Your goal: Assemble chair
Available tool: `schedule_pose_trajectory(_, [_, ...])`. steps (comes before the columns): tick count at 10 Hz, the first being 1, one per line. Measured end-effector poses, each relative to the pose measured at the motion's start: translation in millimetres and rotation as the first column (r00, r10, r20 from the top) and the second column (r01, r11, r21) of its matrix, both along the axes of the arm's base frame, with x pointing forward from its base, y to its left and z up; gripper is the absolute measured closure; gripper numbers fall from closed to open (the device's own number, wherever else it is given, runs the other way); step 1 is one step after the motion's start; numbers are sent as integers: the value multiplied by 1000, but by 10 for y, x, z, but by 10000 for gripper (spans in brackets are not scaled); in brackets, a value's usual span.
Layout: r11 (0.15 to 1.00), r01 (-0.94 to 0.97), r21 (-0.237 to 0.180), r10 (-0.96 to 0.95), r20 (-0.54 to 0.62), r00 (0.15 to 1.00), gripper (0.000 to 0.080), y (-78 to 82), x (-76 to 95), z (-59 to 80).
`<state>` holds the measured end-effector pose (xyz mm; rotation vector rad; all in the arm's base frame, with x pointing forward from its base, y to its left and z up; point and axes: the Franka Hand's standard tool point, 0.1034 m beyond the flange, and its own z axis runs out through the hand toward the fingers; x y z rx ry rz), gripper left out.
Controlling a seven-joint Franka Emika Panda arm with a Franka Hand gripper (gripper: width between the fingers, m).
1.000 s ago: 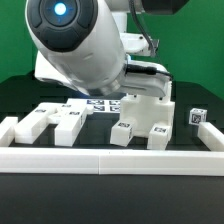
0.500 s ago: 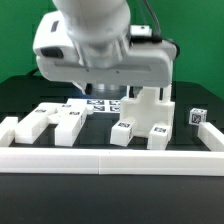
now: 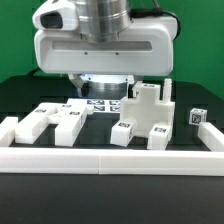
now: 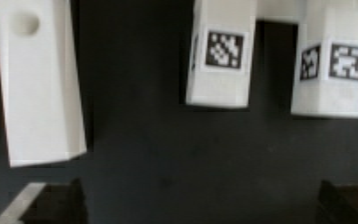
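Observation:
The chair is in loose white tagged pieces on the black table. Two bars lie at the exterior view's left. A bigger blocky piece stands at the middle right, with two short pieces in front of it. My gripper's body hangs above the middle, fingertips partly hidden there. In the wrist view my gripper is open and holds nothing; both dark fingers frame bare table. Beyond them lie an untagged bar and two tagged pieces.
A low white border rail runs along the front and up both sides. The marker board lies flat under the hand. A small tagged white cube sits at the exterior view's far right.
The hand has turned from a tilted pose to a squarer but still tilted one above the parts and lifted slightly. The jaws stayed open. No piece has moved.

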<state>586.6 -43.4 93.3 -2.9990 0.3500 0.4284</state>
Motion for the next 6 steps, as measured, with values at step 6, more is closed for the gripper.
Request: schedule_pose_trajectory(6, [989,-142,-36,145,142,979,150,-329,-400,-257])
